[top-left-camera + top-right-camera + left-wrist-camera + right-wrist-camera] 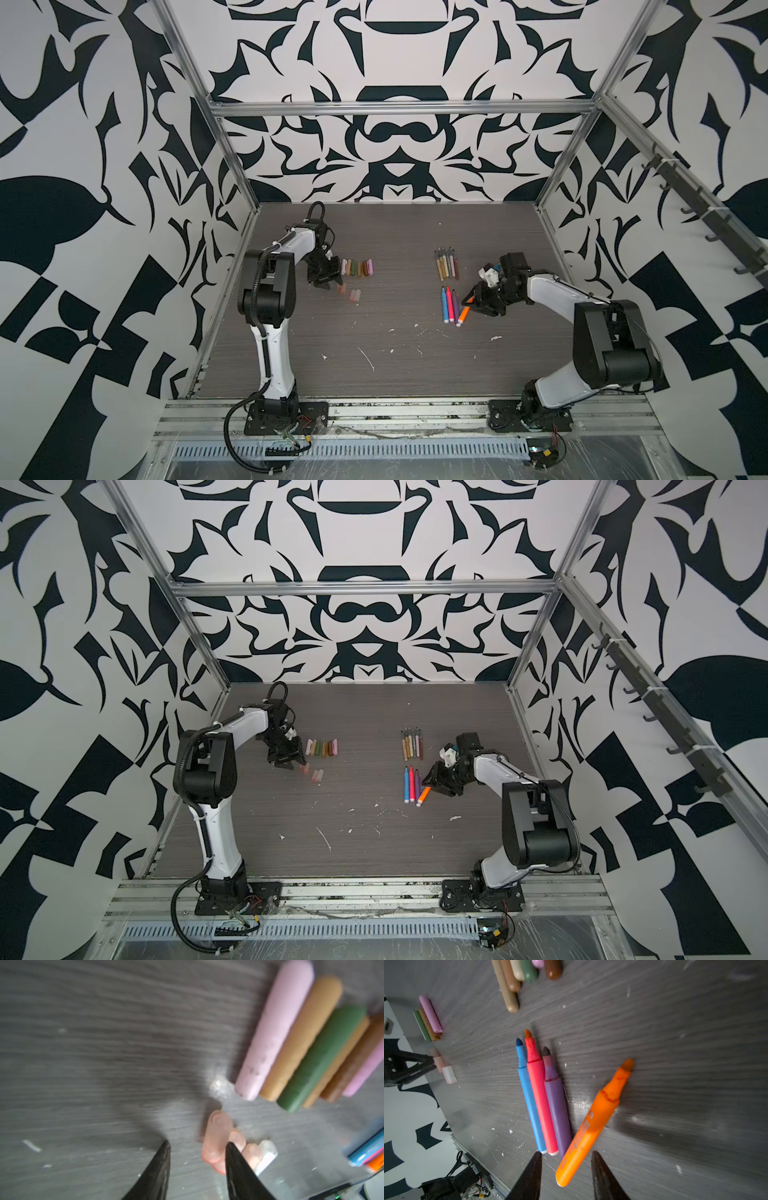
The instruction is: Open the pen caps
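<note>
A row of pen caps (356, 267) (322, 747), pink (274, 1028), tan (301, 1039), green (324, 1057) and brown, lies side by side on the dark table. Just in front of it lie translucent peach caps (216, 1138) (341, 288) (306, 769). My left gripper (324, 284) (289, 764) (197, 1144) is open beside them, with one partly between its fingers. My right gripper (471, 301) (432, 777) (566, 1152) is open. The uncapped orange pen (593, 1122) (463, 314) lies slanted between its fingers, untouched. Blue (531, 1101), pink (542, 1103) and purple (557, 1109) pens lie uncapped next to it.
Several thinner uncapped pens (446, 264) (412, 744) (517, 974) lie in a row behind the bright ones. White flecks (368, 357) dot the front of the table. Aluminium frame rails (399, 109) and patterned walls enclose the table (395, 232).
</note>
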`<state>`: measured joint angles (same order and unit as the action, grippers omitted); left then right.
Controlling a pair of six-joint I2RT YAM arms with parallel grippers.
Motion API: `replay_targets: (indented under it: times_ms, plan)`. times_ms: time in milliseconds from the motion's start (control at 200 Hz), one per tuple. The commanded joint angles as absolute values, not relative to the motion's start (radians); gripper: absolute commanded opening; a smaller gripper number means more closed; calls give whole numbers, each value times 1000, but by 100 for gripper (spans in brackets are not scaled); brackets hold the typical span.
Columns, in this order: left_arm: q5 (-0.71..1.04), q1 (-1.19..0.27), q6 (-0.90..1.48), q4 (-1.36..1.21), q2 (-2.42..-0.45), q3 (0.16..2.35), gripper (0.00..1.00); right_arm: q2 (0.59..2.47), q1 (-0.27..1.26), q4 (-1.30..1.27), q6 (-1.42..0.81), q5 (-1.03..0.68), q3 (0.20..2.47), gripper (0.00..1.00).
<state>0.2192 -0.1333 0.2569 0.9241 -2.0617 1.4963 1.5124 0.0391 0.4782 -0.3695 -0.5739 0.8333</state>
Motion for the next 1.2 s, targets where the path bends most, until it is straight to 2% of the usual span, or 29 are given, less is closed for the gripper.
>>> replay_targets:
  times_ms: [0, 20, 45, 60, 165, 240, 255, 295, 370, 475, 560, 610, 665, 730, 805, 880, 970, 1065, 1120, 1195]
  plan:
    - [253, -130, 263, 905, -1974, 1454, 64, 1383, 21, 472, -313, -463, 924, 44]
    - [255, -130, 270, 890, -1958, 1443, 74, 1364, 19, 474, -304, -428, 935, 44]
    - [260, -127, 281, 868, -1935, 1430, 95, 1345, 18, 477, -290, -378, 948, 45]
    - [265, -125, 290, 854, -1920, 1421, 100, 1333, 18, 477, -279, -352, 954, 46]
    - [274, -85, 403, 679, -1773, 1316, 99, 1248, 17, 419, -254, -40, 941, 57]
    - [261, -37, 533, 508, -1640, 1198, 99, 1180, 17, 227, -165, 115, 819, 65]
    - [248, -27, 564, 477, -1613, 1172, 99, 1166, 17, 180, -132, 152, 782, 69]
    - [190, -6, 639, 396, -1539, 1107, 100, 1128, 17, 38, -74, 216, 682, 91]
    - [46, 17, 756, 287, -1411, 990, 99, 1071, 17, -215, 47, 259, 494, 95]
    - [-77, 19, 726, 19, -1236, 786, 99, 1056, 3, -383, 30, 223, 374, 96]
    - [-294, 9, 728, -179, -1104, 599, 100, 1078, 5, -589, -23, 122, 269, 98]
    - [-409, 5, 729, -299, -1046, 490, 99, 1116, 5, -741, -81, 139, 217, 99]
    - [-473, 2, 675, -435, -1012, 401, 99, 1177, 4, -793, -86, 150, 213, 99]
    - [-479, 1, 538, -542, -1012, 354, 99, 1261, 4, -883, -69, 150, 206, 99]
    - [-453, 0, 367, -542, -1034, 358, 99, 1348, 5, -992, -101, 176, 207, 100]
    - [-496, 0, 337, -586, -1094, 349, 99, 1446, 5, -1062, -89, 130, 209, 100]
    - [-491, 0, 259, -787, -1198, 316, 99, 1600, 10, -1285, -76, 113, 193, 100]
    - [-417, 5, 158, -803, -1265, 371, 99, 1521, 14, -990, -78, 126, 286, 100]
    - [-431, 9, 118, -856, -1334, 388, 99, 1557, 19, -1002, -82, 121, 312, 100]
    - [-391, 9, 113, -723, -1303, 416, 99, 1540, 36, -932, -62, 130, 333, 100]
